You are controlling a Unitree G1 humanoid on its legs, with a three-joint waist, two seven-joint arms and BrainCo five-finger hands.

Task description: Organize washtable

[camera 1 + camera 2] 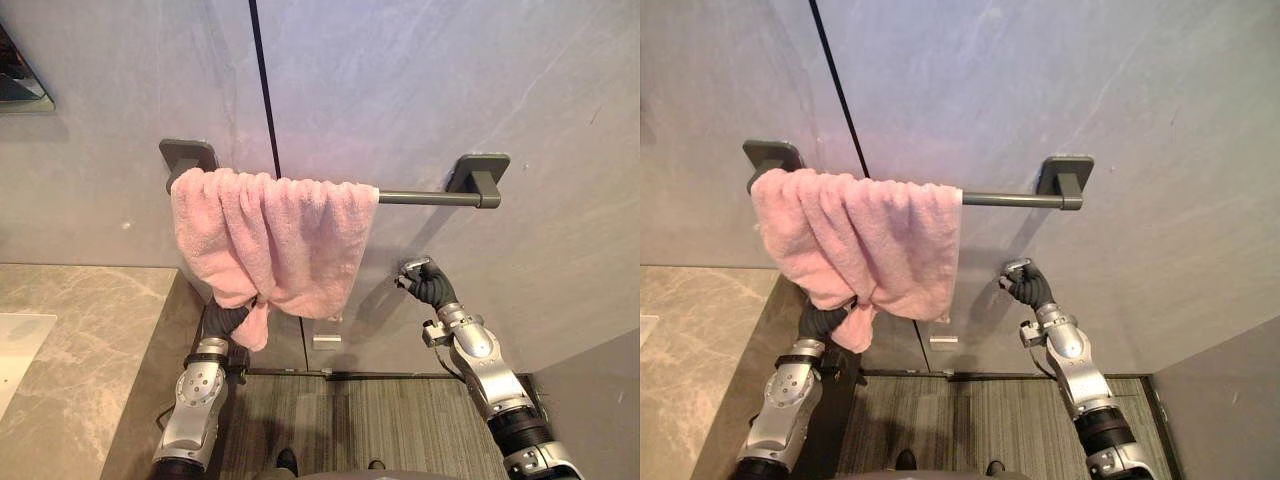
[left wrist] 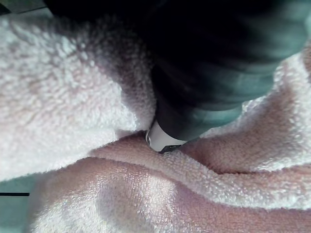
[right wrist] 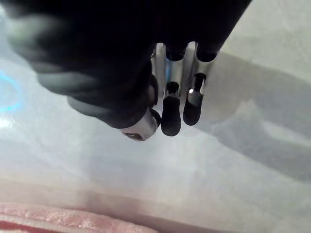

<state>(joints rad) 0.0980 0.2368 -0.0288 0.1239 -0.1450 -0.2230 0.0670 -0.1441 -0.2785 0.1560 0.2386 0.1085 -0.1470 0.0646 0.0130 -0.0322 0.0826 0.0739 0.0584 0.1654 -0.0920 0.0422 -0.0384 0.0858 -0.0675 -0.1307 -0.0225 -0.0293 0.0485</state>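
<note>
One pink towel (image 1: 270,235) hangs bunched on the bar's (image 1: 425,198) left half, looks soft, light and floppy, probably best pinched at a bottom corner; left hand (image 1: 225,318) is buried in its folds, grip unclear, right hand (image 1: 425,280) is relaxed, empty.

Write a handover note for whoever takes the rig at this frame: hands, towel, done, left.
Left hand is buried in the lower edge of the pink towel; grasp cannot be seen.
Right hand is half-closed and empty, raised by the wall under the bare right part of the towel bar.
Done: towel hangs over the bar.
Left: it sits bunched toward the left end, so probably spread it flat.
</note>
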